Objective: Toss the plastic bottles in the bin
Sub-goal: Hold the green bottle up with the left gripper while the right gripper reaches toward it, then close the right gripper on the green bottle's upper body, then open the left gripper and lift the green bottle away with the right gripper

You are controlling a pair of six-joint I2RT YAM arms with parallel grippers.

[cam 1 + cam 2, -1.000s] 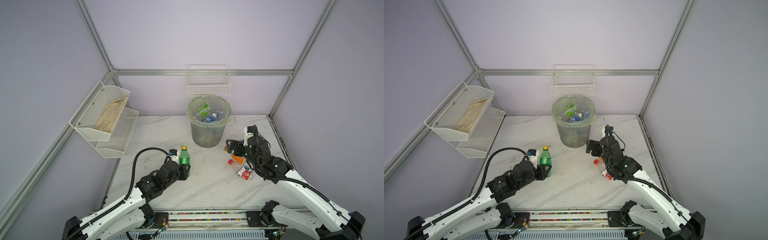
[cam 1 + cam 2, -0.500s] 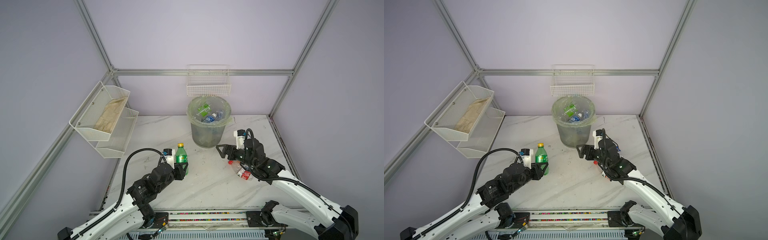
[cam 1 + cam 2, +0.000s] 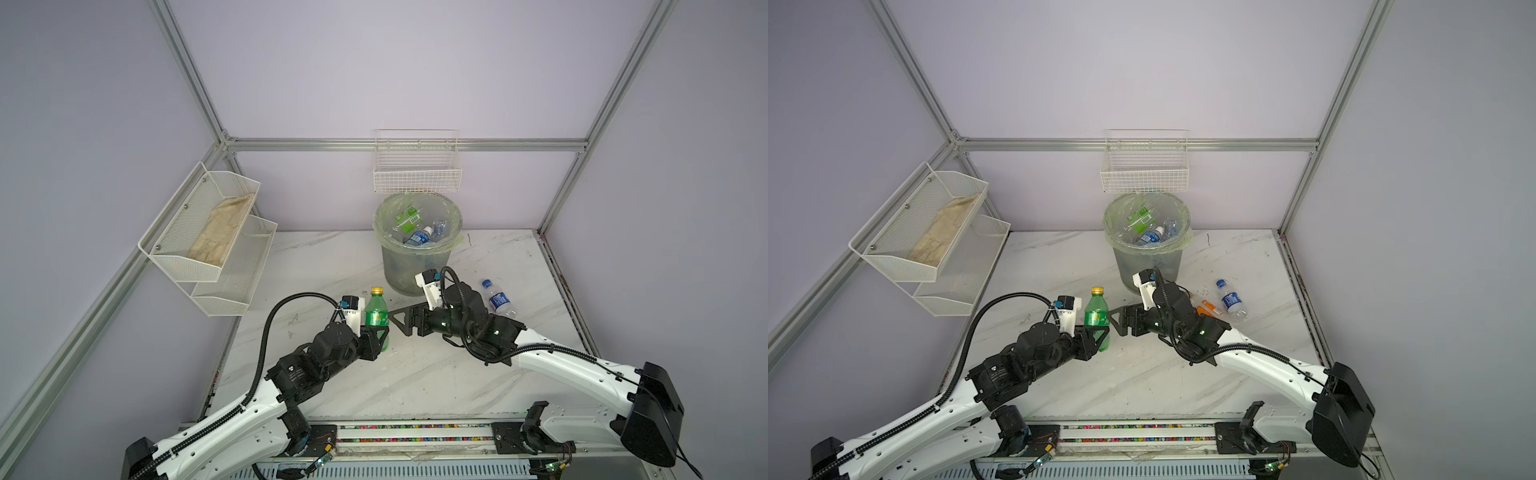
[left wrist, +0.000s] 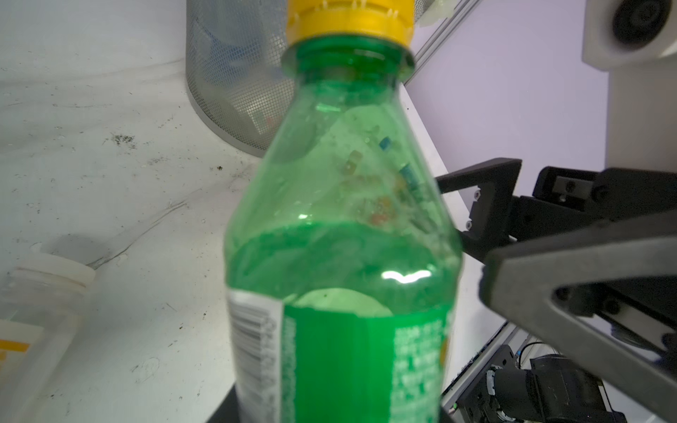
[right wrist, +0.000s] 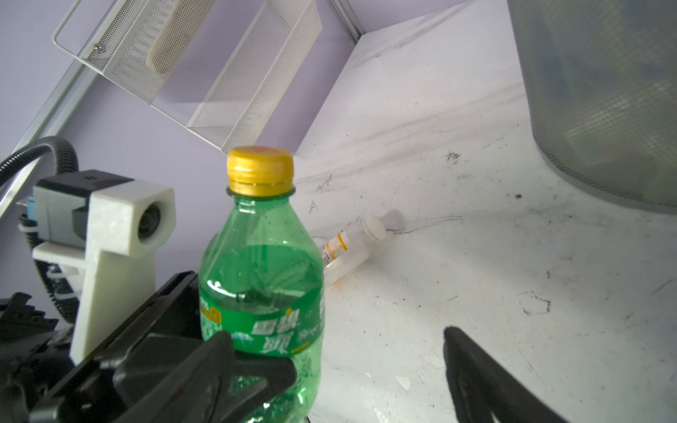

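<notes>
A green plastic bottle with a yellow cap is held upright in the air, in front and to the left of the bin, and my left gripper is shut on its lower body. It fills the left wrist view. My right gripper is open and points at the green bottle from the right, close beside it. The grey mesh bin holds several bottles. A blue-labelled bottle and an orange-labelled one lie behind the right arm. A clear bottle lies beyond the green one.
A white wire basket hangs on the back wall above the bin. A white two-tier mesh shelf with a cloth in it is fixed to the left wall. The marble table ends at a rail in front.
My right gripper has swung left from the bottles on the right to just beside the green bottle. The left gripper has kept its hold and shifted the bottle slightly.
</notes>
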